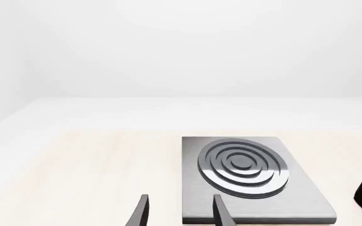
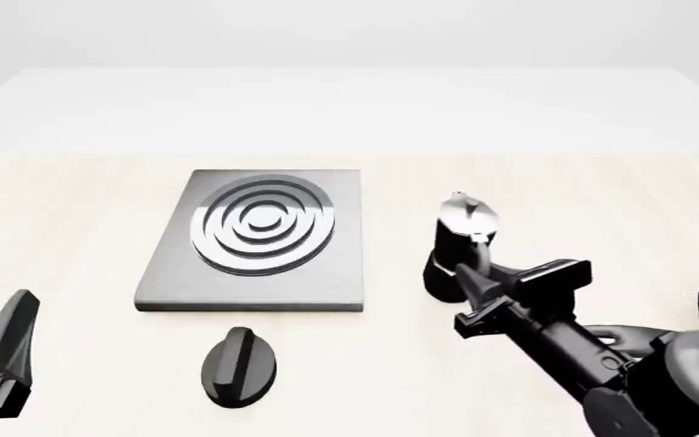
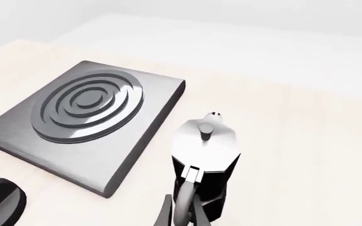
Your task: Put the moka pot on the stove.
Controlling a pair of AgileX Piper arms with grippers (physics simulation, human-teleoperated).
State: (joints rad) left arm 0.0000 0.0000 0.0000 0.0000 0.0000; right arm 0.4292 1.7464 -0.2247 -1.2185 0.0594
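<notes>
Standing upright on the pale wood-grain surface (image 2: 592,209), your faceted black moka pot (image 2: 457,248) sits right of the matte grey stove (image 2: 325,278). Your right gripper (image 3: 182,214) closes its jaws on the curved handle; your left gripper (image 1: 179,213) hangs spread, empty.

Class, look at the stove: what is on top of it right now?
Only its raised silver ring burner sits on the stove; nothing covers it. The moka pot stands on the table beside it.

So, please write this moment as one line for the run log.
moka pot: on table, right of stove | right gripper: fingers at pot handle | left gripper: open, idle | burner: bare
</notes>
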